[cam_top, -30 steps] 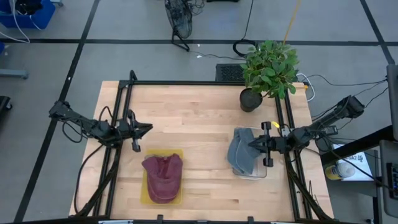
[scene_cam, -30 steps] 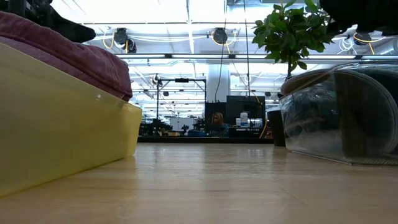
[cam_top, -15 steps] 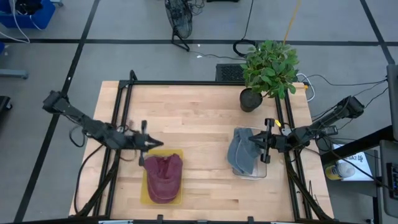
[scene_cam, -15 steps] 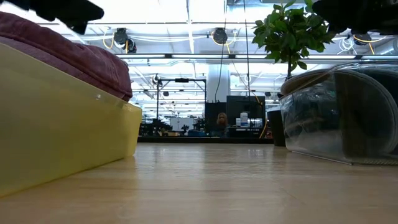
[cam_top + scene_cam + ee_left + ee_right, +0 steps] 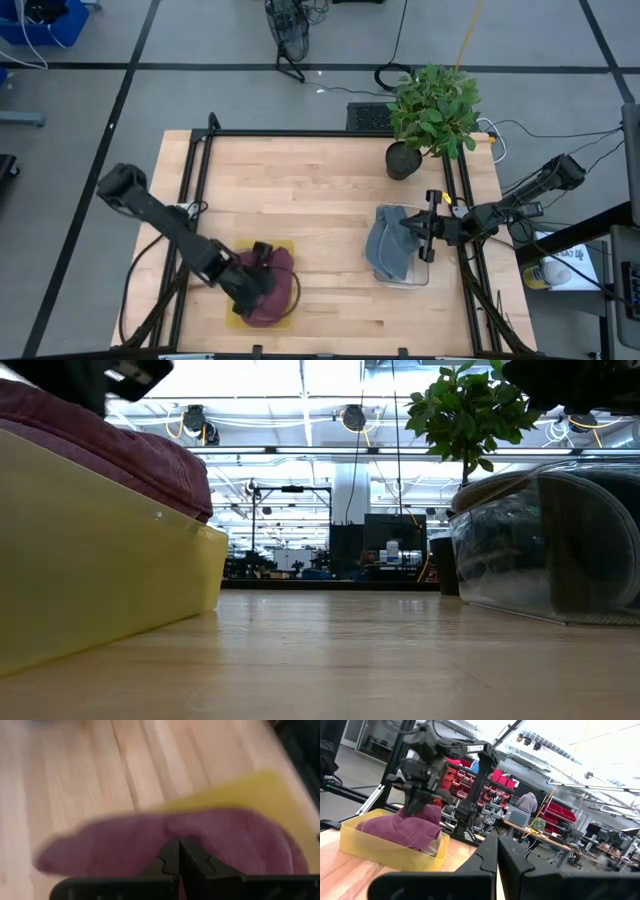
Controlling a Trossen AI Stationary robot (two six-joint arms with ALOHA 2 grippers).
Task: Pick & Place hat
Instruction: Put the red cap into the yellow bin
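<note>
A maroon hat (image 5: 282, 272) lies in a shallow yellow tray (image 5: 232, 318) near the table's near left side; both also show in the low view as the hat (image 5: 120, 445) and tray (image 5: 100, 560). My left gripper (image 5: 262, 287) is over the hat's crown, fingers shut and pointing down at it (image 5: 177, 842). A grey hat (image 5: 388, 250) sits in a clear container (image 5: 425, 275) on the right. My right gripper (image 5: 408, 232) waits shut at that hat's right edge. My left gripper has its shut fingers (image 5: 170, 855) slanting down from the table's left at the maroon hat's crown (image 5: 110, 850). The gripper itself hides the fingertips, and I cannot tell whether they touch the cloth. The hat lies in the tray.
A potted plant (image 5: 432, 110) stands at the table's far right corner. Black frame rails (image 5: 195, 190) run along the left and right sides. Bare wood lies between the yellow tray and the clear container (image 5: 560, 550).
My left arm has swung from beside the tray's far left corner toward the table's near edge and right, coming over the maroon hat and tipping downward. The hat and the tray have stayed in place.
</note>
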